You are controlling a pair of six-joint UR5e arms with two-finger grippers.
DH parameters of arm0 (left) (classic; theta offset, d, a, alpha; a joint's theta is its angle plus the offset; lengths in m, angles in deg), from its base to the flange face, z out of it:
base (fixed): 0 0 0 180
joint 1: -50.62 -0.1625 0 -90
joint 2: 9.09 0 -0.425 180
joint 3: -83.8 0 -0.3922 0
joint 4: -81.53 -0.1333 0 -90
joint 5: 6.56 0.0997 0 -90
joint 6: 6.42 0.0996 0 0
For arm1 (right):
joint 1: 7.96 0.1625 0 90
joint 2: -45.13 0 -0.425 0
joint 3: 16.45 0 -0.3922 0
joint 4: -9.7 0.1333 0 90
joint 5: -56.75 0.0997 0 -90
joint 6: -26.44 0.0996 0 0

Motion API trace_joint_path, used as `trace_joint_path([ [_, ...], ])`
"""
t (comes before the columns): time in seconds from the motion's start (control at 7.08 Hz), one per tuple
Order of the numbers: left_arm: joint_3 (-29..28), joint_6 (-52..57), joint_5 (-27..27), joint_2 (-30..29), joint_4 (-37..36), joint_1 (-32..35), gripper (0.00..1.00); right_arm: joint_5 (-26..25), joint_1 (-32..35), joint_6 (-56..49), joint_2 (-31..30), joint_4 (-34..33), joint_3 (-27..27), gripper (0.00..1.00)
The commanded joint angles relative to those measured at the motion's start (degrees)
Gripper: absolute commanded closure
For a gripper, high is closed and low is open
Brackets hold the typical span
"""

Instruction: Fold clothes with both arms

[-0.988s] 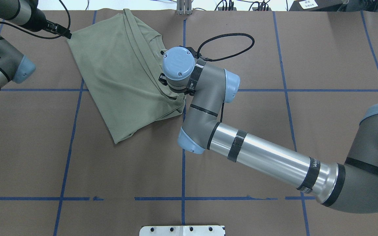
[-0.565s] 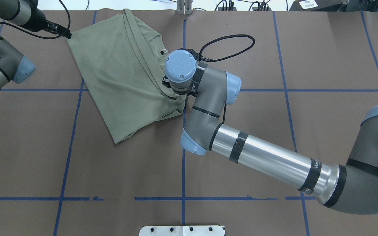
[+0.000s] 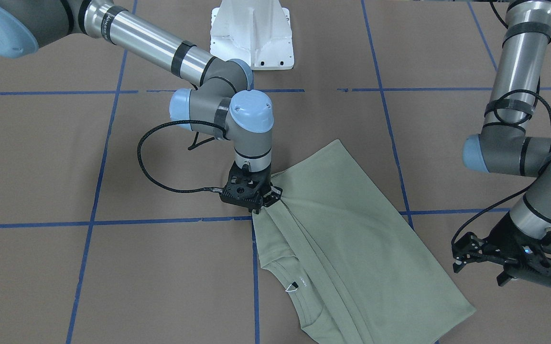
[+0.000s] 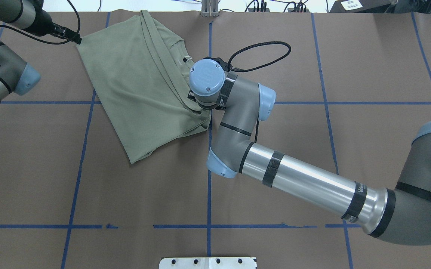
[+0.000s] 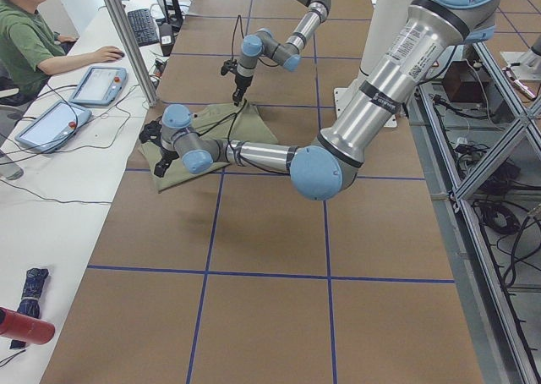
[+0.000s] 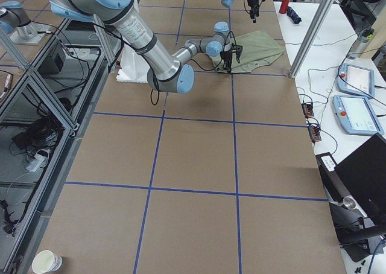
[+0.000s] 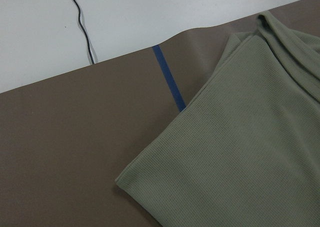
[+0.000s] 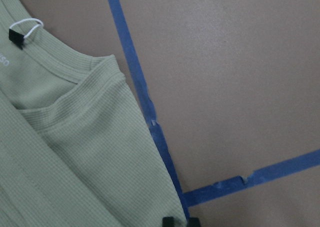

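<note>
Shirt (image 3: 351, 239) edge pinched in R hand (image 3: 271, 197); L hand (image 3: 478, 273) splayed nr corner.

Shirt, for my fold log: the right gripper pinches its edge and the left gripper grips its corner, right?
No. The left gripper hangs open beside the shirt, clear of its corner; the front-facing view shows it. The right gripper does pinch its edge.

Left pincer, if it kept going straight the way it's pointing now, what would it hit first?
Most likely the shirt, near the corner closest to the left pincer, which tilts down toward it. Depth is unclear, so it might touch the bare table beside that corner instead.
</note>
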Motion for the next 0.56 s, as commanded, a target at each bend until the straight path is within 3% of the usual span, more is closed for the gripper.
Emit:
trace_joint_path([
  [0.0,0.9,-0.2,-0.1,0.1,0.0,0.1,0.00,-0.1,-0.2,-0.1,-0.1,-0.1,0.0,1.00],
  [0.42,2.4,-0.9,0.0,1.2,0.0,0.0,0.00,1.8,1.2,-1.5,-1.6,-3.0,4.0,1.00],
])
